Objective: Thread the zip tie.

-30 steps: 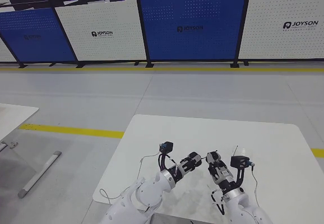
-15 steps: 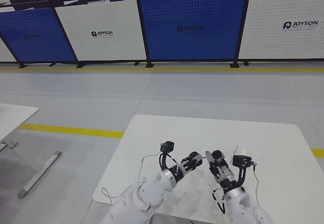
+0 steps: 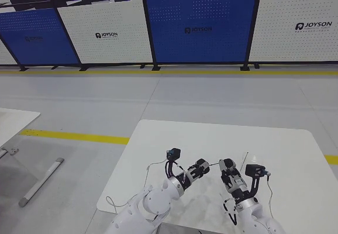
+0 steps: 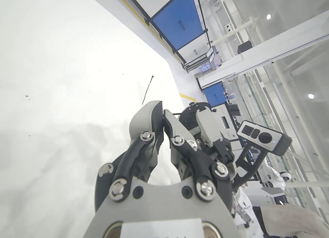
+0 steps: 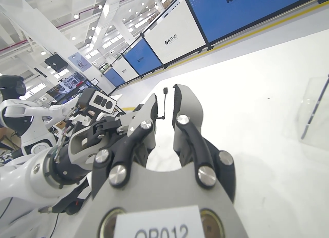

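As I judge it, the step in hand is getting a second grip on the thin black plastic zip tie (image 5: 163, 106), so that its tail can later be fed through its own head. To do that well, I should close my right fingers (image 5: 165, 94) squarely across the strap just below the small square head. That leaves the opening free and untwisted. A grip on the head itself would block it, and a hasty squeeze could flick the limp strap out of line.

My left fingers (image 4: 163, 113) are pressed together, pinching the tie's strap, and from them it runs as a fine dark line toward the other arm. My right fingers are spread a moderate way and touch nothing that I can make out. The tie's head end stands upright in the gap between them, apart from both pads.

In the top view both sets of fingers sit tip to tip at the lower middle of the frame, over the white desk (image 3: 216, 133), with the tie spanning the short gap between them. A second black zip tie (image 3: 244, 157) lies flat on the desk just to the upper right of my right fingers, untouched.
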Tool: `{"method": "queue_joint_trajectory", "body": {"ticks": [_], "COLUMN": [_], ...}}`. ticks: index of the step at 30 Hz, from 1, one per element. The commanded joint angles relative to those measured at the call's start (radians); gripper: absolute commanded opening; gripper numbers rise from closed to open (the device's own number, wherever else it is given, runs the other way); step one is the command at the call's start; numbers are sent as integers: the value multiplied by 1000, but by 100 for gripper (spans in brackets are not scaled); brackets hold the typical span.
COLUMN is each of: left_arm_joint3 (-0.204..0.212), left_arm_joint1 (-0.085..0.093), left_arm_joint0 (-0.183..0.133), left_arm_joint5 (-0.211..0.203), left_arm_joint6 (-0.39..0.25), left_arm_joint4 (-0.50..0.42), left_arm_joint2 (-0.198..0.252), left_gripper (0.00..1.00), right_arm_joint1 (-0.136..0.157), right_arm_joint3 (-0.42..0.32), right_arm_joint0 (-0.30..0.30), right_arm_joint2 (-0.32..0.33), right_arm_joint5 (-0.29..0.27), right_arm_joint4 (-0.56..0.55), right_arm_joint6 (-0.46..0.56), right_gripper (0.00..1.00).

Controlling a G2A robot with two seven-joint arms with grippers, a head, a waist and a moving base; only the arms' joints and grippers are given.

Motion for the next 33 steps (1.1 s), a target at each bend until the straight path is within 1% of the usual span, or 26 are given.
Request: {"method": "queue_joint_trajectory", "body": {"ticks": [1, 2, 3, 4, 23, 27, 33], "left_arm_joint3": [-1, -2, -3, -4, -12, -12, -16], "left_arm_joint1": [0, 0, 0, 0, 3, 4, 6], "left_arm_joint0": [-1, -1, -2, -2, -2, -4, -2], "left_arm_joint5": [3, 3, 5, 5, -14, -4, 2], "left_arm_joint6": [2, 2, 3, 4, -7, -26, -35], "left_arm_joint4": [0, 0, -1, -2, 0, 3, 14], "left_arm_joint2": [0, 0, 0, 0, -1, 2, 5], "left_gripper": [0, 0, 0, 0, 0, 0, 0], "right_arm_joint1": [0, 1, 1, 1, 4, 5, 7], "right_arm_joint3": [0, 0, 0, 0, -5, -10, -17], "right_arm_joint0": [0, 0, 1, 2, 16, 12, 5], "right_arm_joint2": [-1, -1, -1, -2, -10, -9, -7], "right_arm_joint5": [-1, -2, -2, -2, 0, 0, 12], "right_arm_joint4": [0, -1, -1, -1, -17, -20, -36], "right_arm_joint6": [1, 1, 1, 1, 33, 24, 20], "right_gripper": [18, 16, 5, 0, 0, 0, 0]}}
